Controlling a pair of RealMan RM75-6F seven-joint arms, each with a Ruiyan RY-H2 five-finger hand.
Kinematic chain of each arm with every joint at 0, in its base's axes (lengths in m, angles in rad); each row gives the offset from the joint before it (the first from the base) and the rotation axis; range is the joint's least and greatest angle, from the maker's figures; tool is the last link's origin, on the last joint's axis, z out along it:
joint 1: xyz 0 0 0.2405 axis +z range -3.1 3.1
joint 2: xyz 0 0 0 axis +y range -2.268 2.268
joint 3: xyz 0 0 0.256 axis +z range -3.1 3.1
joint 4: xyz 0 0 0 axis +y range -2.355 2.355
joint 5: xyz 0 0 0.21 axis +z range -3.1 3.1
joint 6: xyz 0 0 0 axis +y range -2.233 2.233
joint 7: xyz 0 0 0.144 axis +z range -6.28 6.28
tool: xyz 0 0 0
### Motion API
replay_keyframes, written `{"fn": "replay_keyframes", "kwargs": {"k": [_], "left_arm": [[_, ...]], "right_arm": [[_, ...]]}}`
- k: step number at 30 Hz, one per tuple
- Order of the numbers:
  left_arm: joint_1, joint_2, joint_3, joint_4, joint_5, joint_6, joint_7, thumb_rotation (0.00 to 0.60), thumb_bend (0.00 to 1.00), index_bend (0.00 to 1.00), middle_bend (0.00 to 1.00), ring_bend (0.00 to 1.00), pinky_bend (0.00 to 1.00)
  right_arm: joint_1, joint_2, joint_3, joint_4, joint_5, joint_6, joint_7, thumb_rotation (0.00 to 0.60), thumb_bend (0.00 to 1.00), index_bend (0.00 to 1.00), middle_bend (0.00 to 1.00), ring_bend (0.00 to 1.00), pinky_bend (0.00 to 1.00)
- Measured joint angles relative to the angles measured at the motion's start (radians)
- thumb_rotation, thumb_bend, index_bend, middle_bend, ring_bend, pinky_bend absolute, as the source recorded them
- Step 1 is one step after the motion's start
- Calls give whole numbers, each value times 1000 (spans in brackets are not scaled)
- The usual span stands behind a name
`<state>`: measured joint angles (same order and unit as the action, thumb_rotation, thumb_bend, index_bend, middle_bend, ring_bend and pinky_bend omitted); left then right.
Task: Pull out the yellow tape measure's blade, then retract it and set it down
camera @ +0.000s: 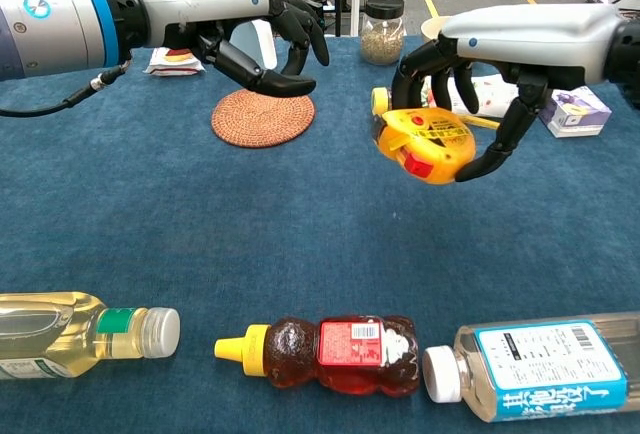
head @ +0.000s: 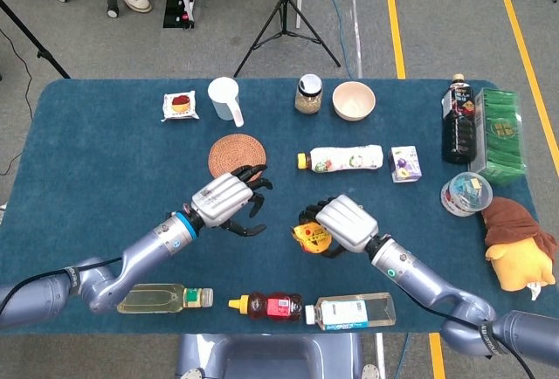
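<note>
The yellow tape measure (camera: 425, 144) has a red button and hangs above the blue cloth, tilted, held by my right hand (camera: 470, 94) with dark fingers wrapped over its top and sides. In the head view the tape measure (head: 310, 234) peeks out left of my right hand (head: 342, 224). A strip of yellow blade shows outside the case. My left hand (camera: 262, 46) hovers to the left of it, fingers spread apart and holding nothing; in the head view the left hand (head: 229, 199) sits just below the cork coaster (head: 237, 155).
Along the near edge lie an oil bottle (head: 164, 298), a honey bear bottle (head: 266, 306) and a clear bottle (head: 354, 311). Farther back stand a white cup (head: 224, 99), jar (head: 308, 93), bowl (head: 353, 99), a lying white bottle (head: 343, 159), a dark bottle (head: 458, 119) and a plush toy (head: 518, 244).
</note>
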<state>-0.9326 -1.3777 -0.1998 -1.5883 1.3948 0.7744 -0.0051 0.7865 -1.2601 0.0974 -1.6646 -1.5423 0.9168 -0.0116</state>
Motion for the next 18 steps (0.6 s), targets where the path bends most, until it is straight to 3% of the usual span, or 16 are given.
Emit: {"fn": "replay_keyframes", "kwargs": {"k": [18], "left_arm": [[-13,-34,24,57,47,47,-49,434,310,574,233,10,110]], "right_arm": [[29,-10,20,10,25,-25,64,600,196,491,507,515,499]]}}
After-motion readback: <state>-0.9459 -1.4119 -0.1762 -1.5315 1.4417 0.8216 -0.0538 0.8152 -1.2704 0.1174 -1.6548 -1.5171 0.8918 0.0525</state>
